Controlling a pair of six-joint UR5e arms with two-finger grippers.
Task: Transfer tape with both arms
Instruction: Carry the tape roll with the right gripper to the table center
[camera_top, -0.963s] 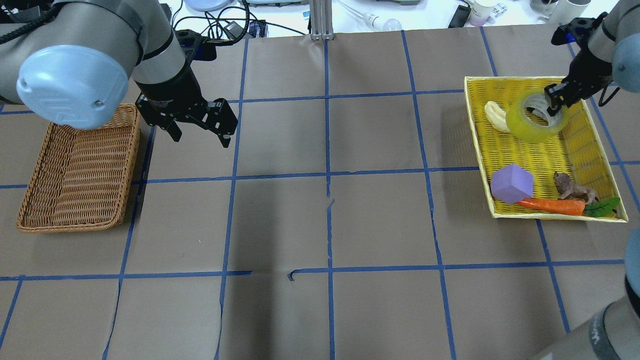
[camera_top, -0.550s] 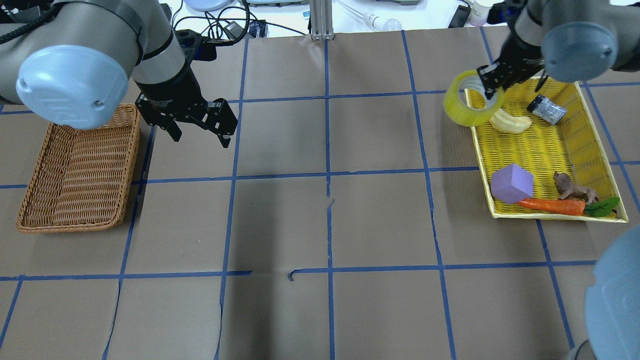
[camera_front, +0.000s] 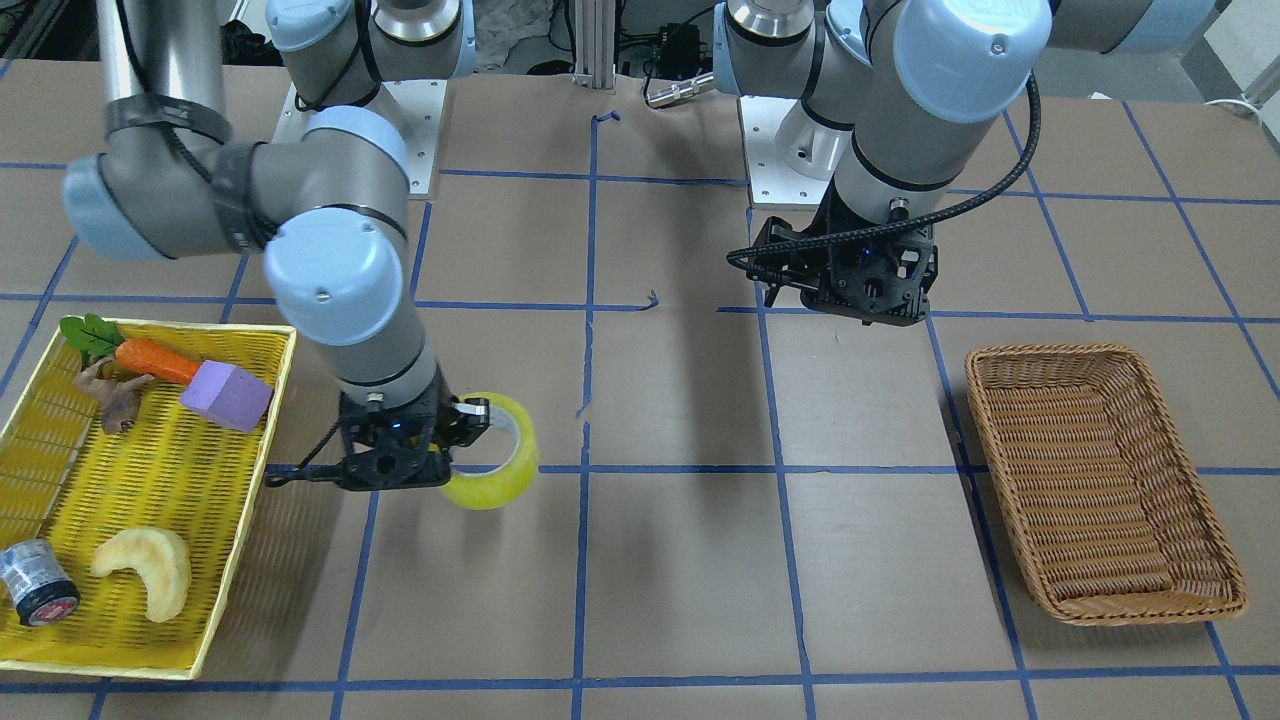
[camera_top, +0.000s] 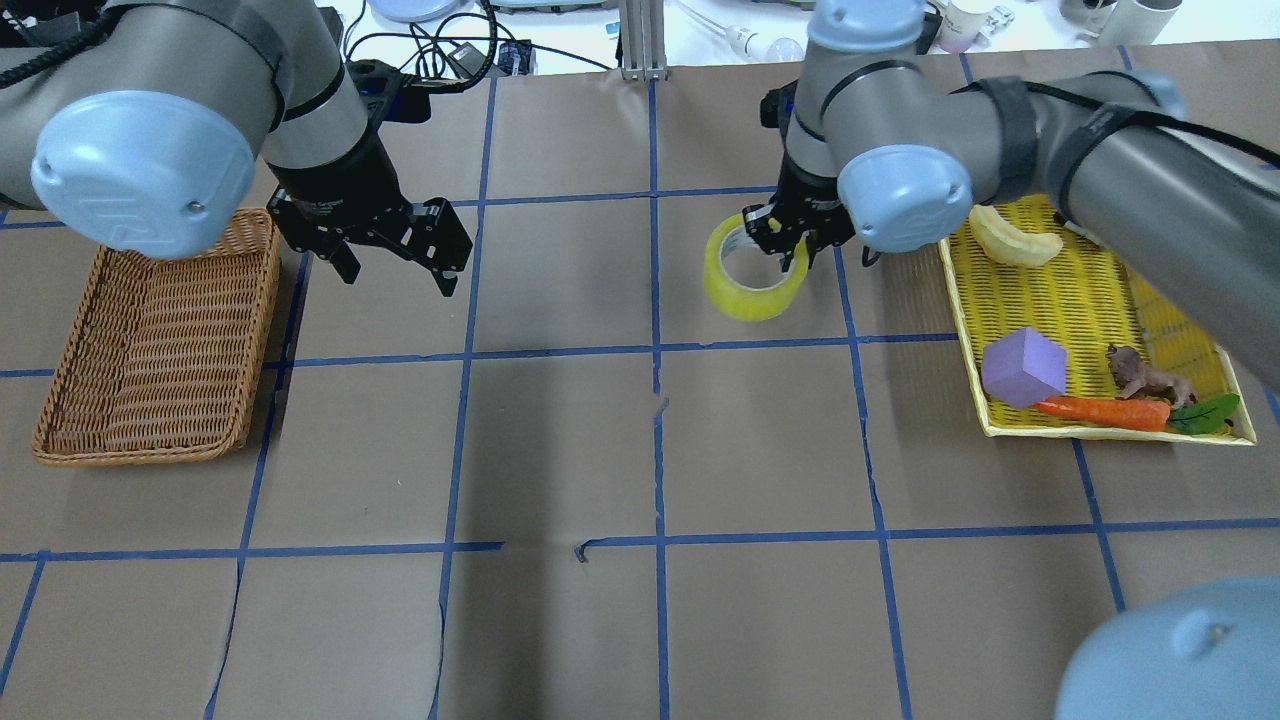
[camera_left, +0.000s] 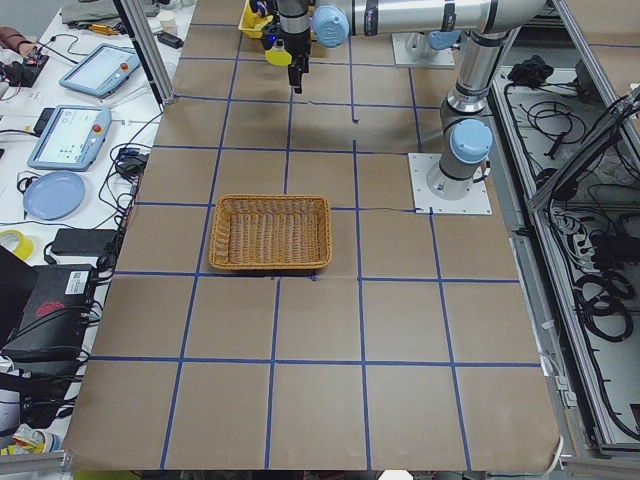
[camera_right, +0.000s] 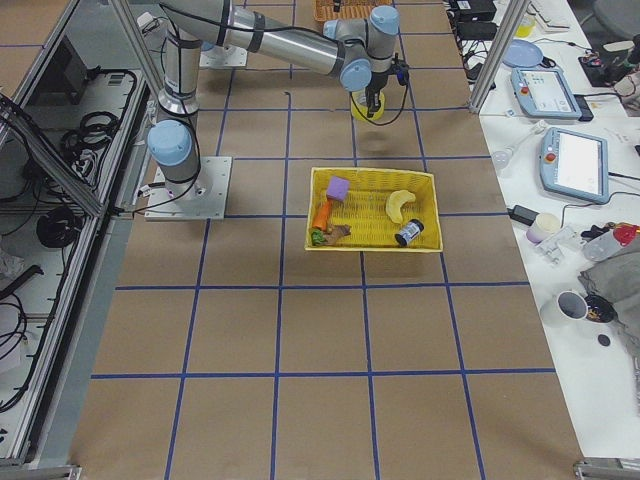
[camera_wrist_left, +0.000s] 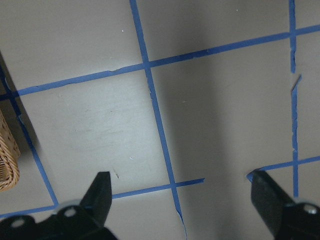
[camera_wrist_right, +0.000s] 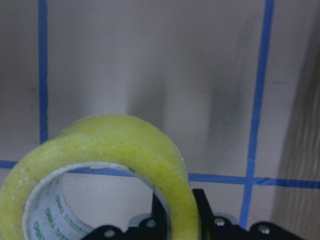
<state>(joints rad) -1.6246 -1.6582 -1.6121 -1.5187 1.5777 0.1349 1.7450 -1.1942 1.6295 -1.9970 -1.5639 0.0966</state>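
The yellow-green tape roll (camera_top: 745, 295) hangs above the table, just right of the centre line and clear of the yellow tray. My right gripper (camera_top: 790, 245) is shut on its wall, one finger inside the ring and one outside. The right wrist view shows the tape (camera_wrist_right: 120, 150) clamped between the fingers (camera_wrist_right: 160, 212). In the front view the tape (camera_front: 490, 490) hangs over a blue line beside the right gripper (camera_front: 470, 415). My left gripper (camera_top: 400, 275) is open and empty, held above the table next to the wicker basket. The left wrist view shows its jaws spread over bare paper (camera_wrist_left: 182, 195).
A wicker basket (camera_top: 150, 340) lies at the table's left. The yellow tray (camera_top: 1080, 300) at the right holds a purple block (camera_top: 1022, 367), a carrot (camera_top: 1105, 411), a brown figure (camera_top: 1140, 375), a banana-shaped piece (camera_top: 1010, 243) and a small dark can (camera_front: 35, 585).
My right arm has carried the tape out of the yellow tray and leftward toward the table's centre. The left arm and its open gripper have not moved.
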